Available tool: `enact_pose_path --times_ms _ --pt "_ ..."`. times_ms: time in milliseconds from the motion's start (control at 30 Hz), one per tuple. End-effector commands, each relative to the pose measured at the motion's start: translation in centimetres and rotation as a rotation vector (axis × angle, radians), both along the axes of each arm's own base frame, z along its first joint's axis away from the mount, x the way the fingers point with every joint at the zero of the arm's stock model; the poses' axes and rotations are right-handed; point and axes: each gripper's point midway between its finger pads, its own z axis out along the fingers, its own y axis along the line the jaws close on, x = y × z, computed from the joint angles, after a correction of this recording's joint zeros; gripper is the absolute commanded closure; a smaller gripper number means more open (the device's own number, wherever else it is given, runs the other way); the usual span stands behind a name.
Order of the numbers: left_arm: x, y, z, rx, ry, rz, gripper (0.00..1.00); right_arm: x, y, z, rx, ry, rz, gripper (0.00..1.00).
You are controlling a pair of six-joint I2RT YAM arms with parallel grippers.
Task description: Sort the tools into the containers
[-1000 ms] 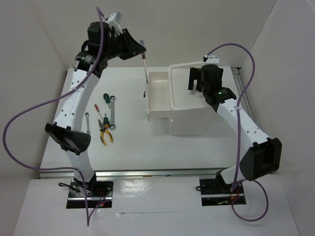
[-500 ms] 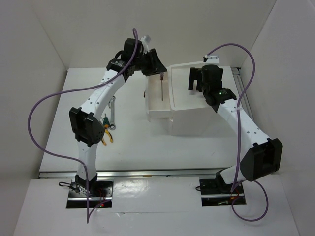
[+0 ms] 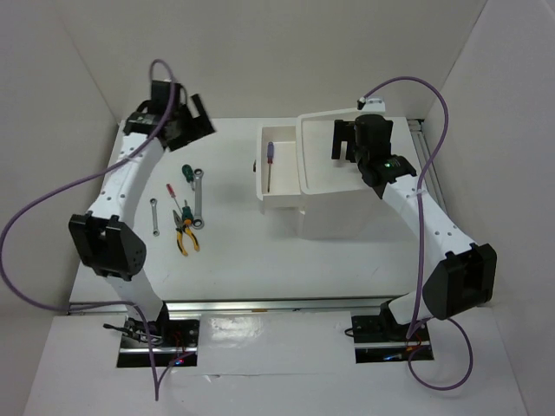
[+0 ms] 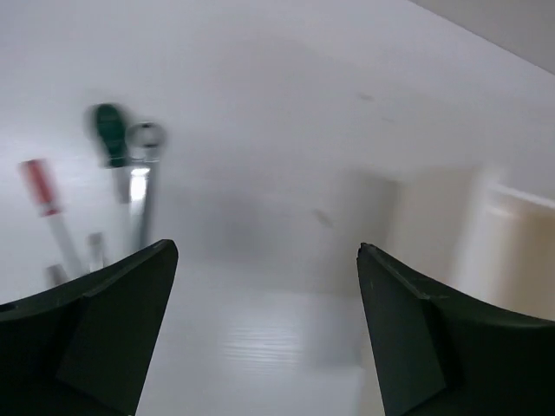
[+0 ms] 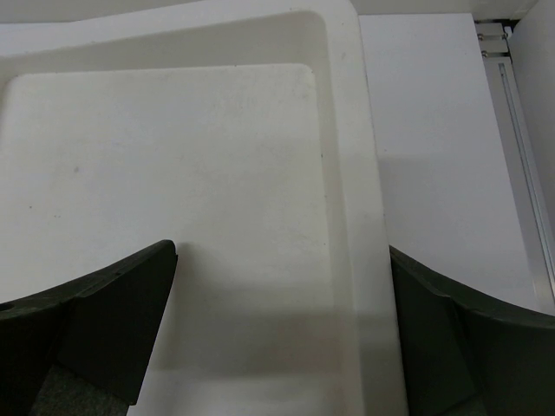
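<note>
Swung back from the drawer (image 3: 279, 204), the left pincer (image 4: 264, 260) gapes empty; a hasty descent could scatter the crowded tools (image 3: 198, 198).

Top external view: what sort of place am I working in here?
Probably a lab test booth: white panels box in a white table, left arm and right arm bolted at its near edge, hand tools beside a drawer unit.

Smooth white plastic box unit (image 3: 347, 217), longer wrench (image 3: 198, 198) of shiny bare metal
</note>
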Motion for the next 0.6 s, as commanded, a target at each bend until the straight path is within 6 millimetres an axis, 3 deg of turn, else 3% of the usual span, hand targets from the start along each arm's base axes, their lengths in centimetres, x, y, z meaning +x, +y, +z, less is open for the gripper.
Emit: enact_pose_path --times_ms 0,33,133,167,433,567 --pt "-3.1 11.6 -7.2 0.137 0.229 0.249 0.04 -3.2 0.6 -9.3 0.016 0.299 0.032 0.0" --pt "-4.0 13.9 -10.0 0.121 0.295 0.289 0.05 -3.3 1.0 -9.4 0.015 0.299 0.041 0.0" --pt "-5.5 16.0 -13.9 0.112 0.395 0.32 0.08 -3.6 0.9 -9.8 0.013 0.303 0.041 0.0" --pt "-5.0 17.0 -14.6 0.107 0.396 0.343 0.08 -3.7 1.1 -10.1 0.019 0.307 0.051 0.0" --pt "-2.1 17.9 -18.1 0.106 0.449 0.326 0.09 -3.9 1.5 -9.8 0.016 0.301 0.074 0.0" --pt "-1.7 18.6 -19.9 0.114 0.499 0.338 0.12 -4.0 1.9 -9.8 0.015 0.301 0.083 0.0"
